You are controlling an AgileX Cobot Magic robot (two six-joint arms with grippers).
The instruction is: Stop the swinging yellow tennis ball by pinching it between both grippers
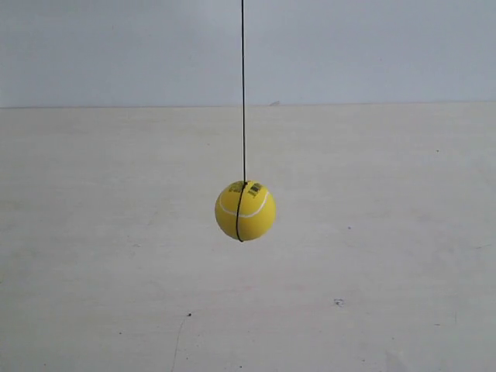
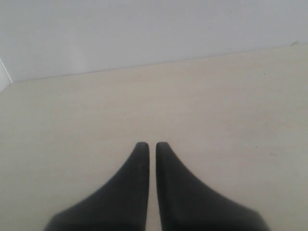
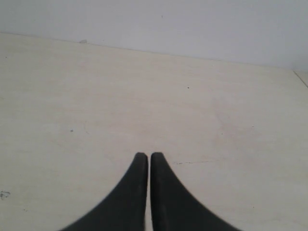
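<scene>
Dead centre of the exterior frame: yellow tennis ball [image 1: 245,210], white seam and dark print on its upper half, hung on a thin dark string [image 1: 243,93] running up past the top edge, pale worktop [image 1: 387,232] behind. In the wrist views, left hand [image 2: 152,144] and right hand [image 3: 148,155] each pressed almost together, only a thin slit showing, pinching nothing.

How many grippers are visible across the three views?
2. The left gripper shows only in the left wrist view, the right gripper only in the right wrist view, both shut, holding nothing. Neither appears in the exterior view with the yellow tennis ball.
</scene>
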